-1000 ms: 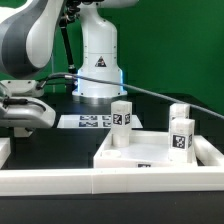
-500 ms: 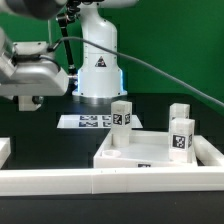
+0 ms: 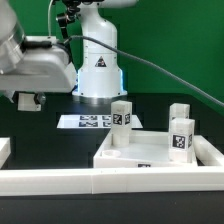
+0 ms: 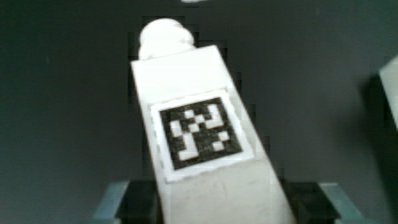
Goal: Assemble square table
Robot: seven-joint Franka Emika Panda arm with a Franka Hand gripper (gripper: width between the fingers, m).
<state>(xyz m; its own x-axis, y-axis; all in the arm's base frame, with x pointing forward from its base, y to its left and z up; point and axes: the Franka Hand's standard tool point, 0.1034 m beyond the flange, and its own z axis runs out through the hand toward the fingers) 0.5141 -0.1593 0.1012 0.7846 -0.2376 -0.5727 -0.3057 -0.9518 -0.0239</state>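
Hanging high at the exterior view's left, the arm [image 3: 45, 60] is holding its gripper [image 4: 222, 205] closed on the held leg [image 4: 192, 105], a short white block. It is sitting squarely between the 2 dark fingers [image 4: 125, 197], with its black-and-white tag [image 4: 201, 133] facing the wrist camera and its rounded peg end [image 4: 166, 35] pointing away from the hand. In the exterior view I am not making out that leg itself, only the bulk of the hand, well apart from the work. The tabletop [image 3: 140, 152] is lying on the black table [image 3: 40, 140] at the exterior view's right, just behind the long border wall [image 3: 60, 180] and near the marker board [image 3: 88, 121]. 3 standing legs [image 3: 121, 113] are rising upright from its corners, so the near corner toward the exterior view's left is looking free. I am guessing the last leg is heading there, with the job well along. What is worrying me is the approach: coming in low, the peg end could be clipping the raised rim or knocking the nearest upright. The fingers seem to be pinching the block near 1 end, so any such bump could be twisting it in the grip. A tilted leg would then be meeting its hole at an angle, jamming or shoving the tabletop sideways rather than seating.
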